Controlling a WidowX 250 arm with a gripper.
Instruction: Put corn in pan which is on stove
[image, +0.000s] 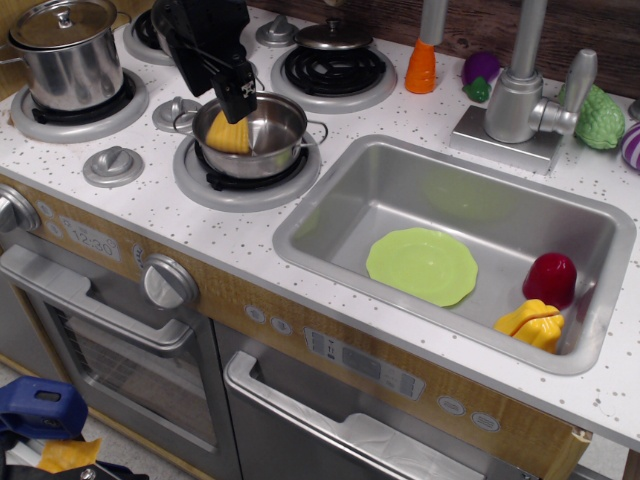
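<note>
The yellow corn (228, 133) lies inside the small steel pan (270, 125), leaning against its left wall. The pan stands on the front right burner of the stove (150, 205), a white speckled top with grey rings. My black gripper (220, 85) hangs above and to the left of the pan. Its jaws are spread, and one fingertip (240, 100) is just over the top of the corn. Nothing is held between the fingers.
A taller lidded steel pot (68, 55) stands on the left burner. A lid (333, 35) rests behind the back right burner. The sink (330, 215) holds a green plate (422, 265), a yellow pepper toy (530, 325) and a red toy (550, 278). A carrot (422, 65) and a faucet (520, 90) are behind.
</note>
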